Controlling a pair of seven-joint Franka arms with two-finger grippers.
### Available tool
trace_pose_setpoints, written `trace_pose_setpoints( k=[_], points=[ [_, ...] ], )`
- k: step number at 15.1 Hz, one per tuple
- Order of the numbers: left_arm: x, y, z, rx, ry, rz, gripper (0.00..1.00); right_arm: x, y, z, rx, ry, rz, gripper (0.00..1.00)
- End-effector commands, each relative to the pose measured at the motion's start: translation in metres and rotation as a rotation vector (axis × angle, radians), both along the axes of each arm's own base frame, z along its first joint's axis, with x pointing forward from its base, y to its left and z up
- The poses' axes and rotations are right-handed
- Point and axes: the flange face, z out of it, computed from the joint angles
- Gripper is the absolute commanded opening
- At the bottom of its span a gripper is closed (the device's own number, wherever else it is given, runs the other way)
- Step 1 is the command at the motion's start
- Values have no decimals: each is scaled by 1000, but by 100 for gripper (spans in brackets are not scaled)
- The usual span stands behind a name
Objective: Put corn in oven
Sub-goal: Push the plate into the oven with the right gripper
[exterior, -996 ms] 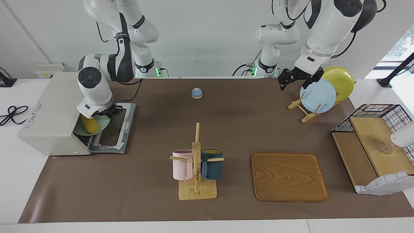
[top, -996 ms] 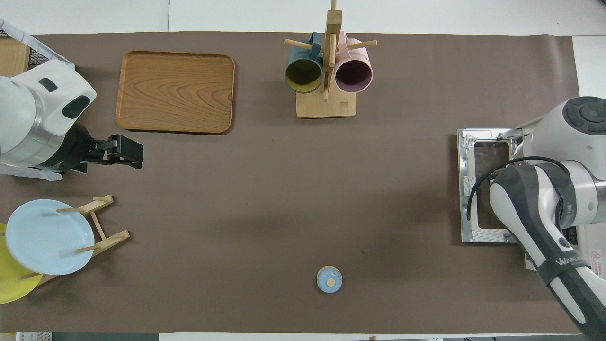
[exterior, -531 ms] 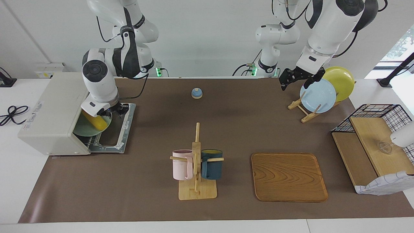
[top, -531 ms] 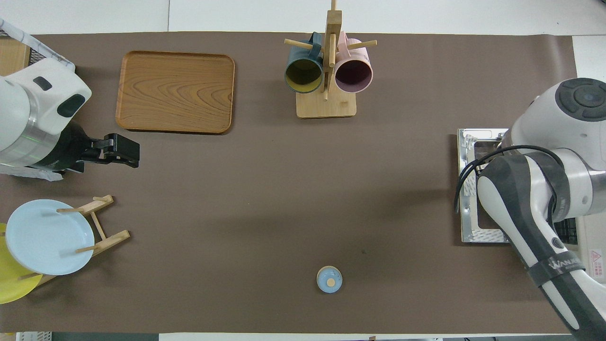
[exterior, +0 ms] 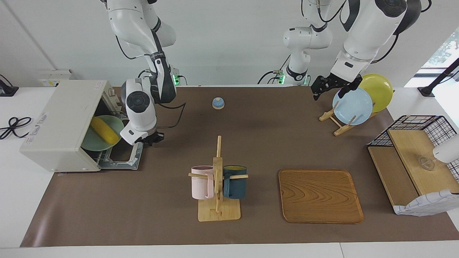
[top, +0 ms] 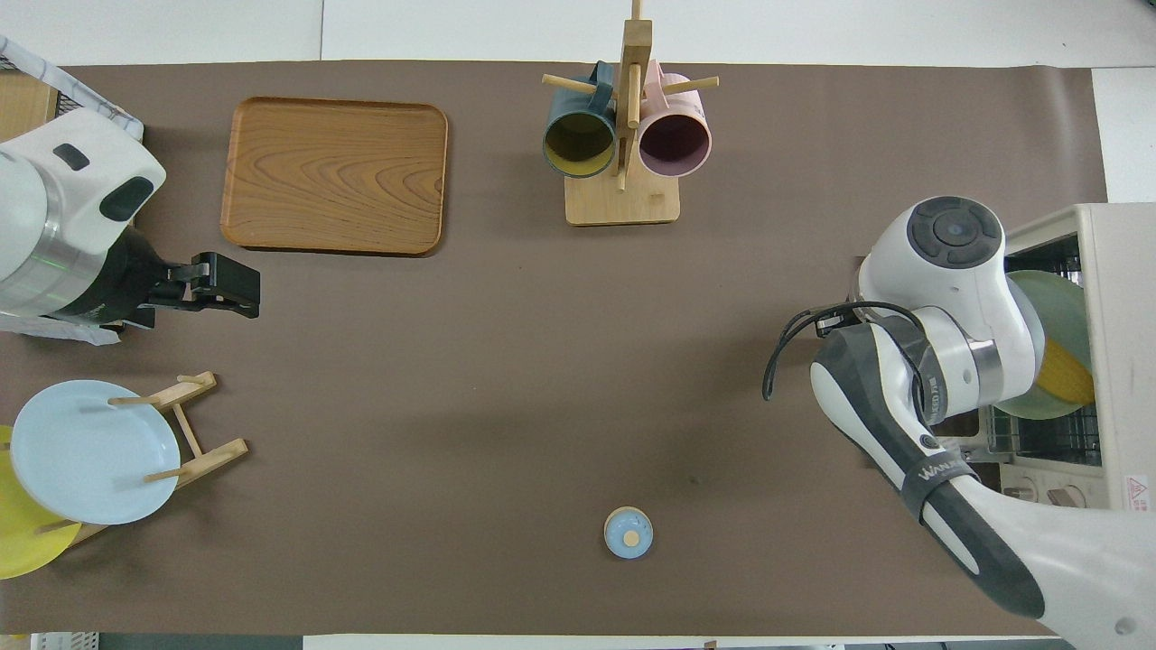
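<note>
The yellow corn [exterior: 104, 131] lies on a green plate [exterior: 94, 143] on the wire rack inside the off-white oven [exterior: 61, 125], with nothing gripping it. The oven's door [exterior: 123, 158] lies open and flat on the mat. My right gripper [exterior: 153, 139] is shut and empty, outside the oven, just above the mat at the door's outer edge. In the overhead view the corn [top: 1066, 379] and the plate [top: 1058, 302] show inside the oven [top: 1120, 271], and the arm hides my right gripper. My left gripper [exterior: 325, 89] [top: 228, 289] waits open over the mat beside the plate stand.
A small blue bell [exterior: 218, 103] sits nearer the robots at mid-table. A wooden mug stand [exterior: 217, 186] with two mugs and a wooden tray [exterior: 320, 196] lie farther out. A plate stand with a blue plate [exterior: 352, 105] and a wire shelf [exterior: 412, 143] occupy the left arm's end.
My right gripper has drawn back out of the oven past the door's edge and shut. The corn stays on the plate inside. The left arm barely moved.
</note>
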Motion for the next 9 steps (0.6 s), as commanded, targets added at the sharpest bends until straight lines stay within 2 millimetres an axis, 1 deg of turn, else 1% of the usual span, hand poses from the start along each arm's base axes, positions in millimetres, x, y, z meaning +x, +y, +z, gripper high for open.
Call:
trace_pose_setpoints(
  k=[1,4,9],
  points=[
    [-1,3,6,5,-14,1,100,-9,-4,-9,-1,11,-50,0],
    [-1,3,6,5,-14,1,100,-12,-8,-13,-25,37,-41,0],
    [-1,3,6,5,-14,1,100,-15,-21,-4,-175,100,57,0]
  ],
)
